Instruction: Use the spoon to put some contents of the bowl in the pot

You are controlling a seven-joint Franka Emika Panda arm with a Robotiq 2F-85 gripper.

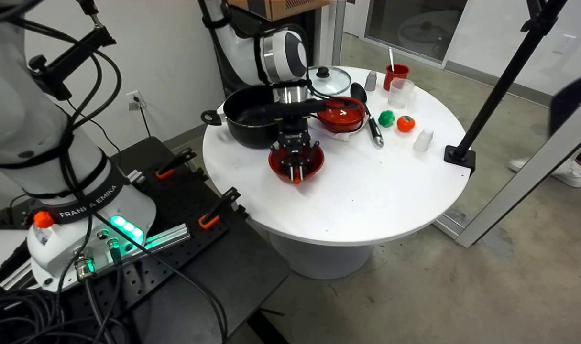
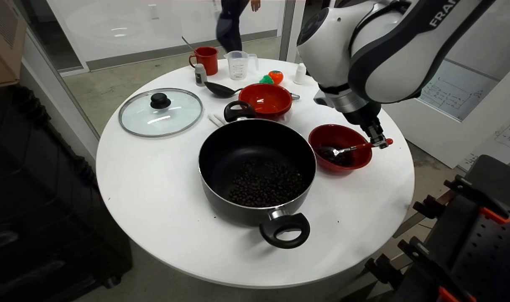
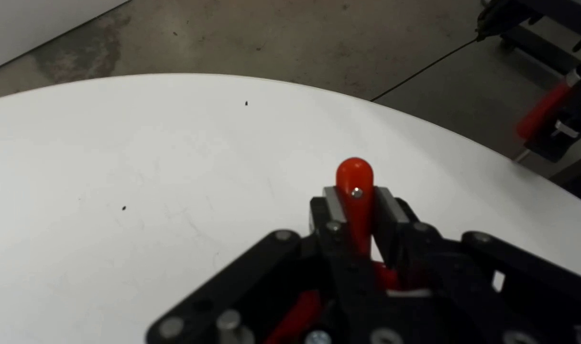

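The worktop is round, white and lightly specked, standing on a stained concrete floor; pale walls rise behind, and a person in dark trousers shows at 12 o'clock in an exterior view. Take the black pot there as the dial's hub: the glass lid lies at 10 o'clock, the red mug at 11, a shiny red bowl at 12, and the red bean bowl with the spoon between 2 and 3, just beside the pot.

The spoon is slim, with a rounded red handle and a shiny grey metal neck and head. Its head is down in the bean bowl among dark, bean-like contents, and the handle crosses above the rim toward 3 o'clock. The claw is closed on the handle, pads pressed to both sides (just the red tip pokes out past them). Similar dark pieces cover part of the pot's bottom.

"FRAN" shows on the arm between 1 and 2 o'clock, and "FRANKA EMIKA" reads on its base collar, near 9 o'clock in an exterior view. The measuring jug, near 12, has marks too small to read.
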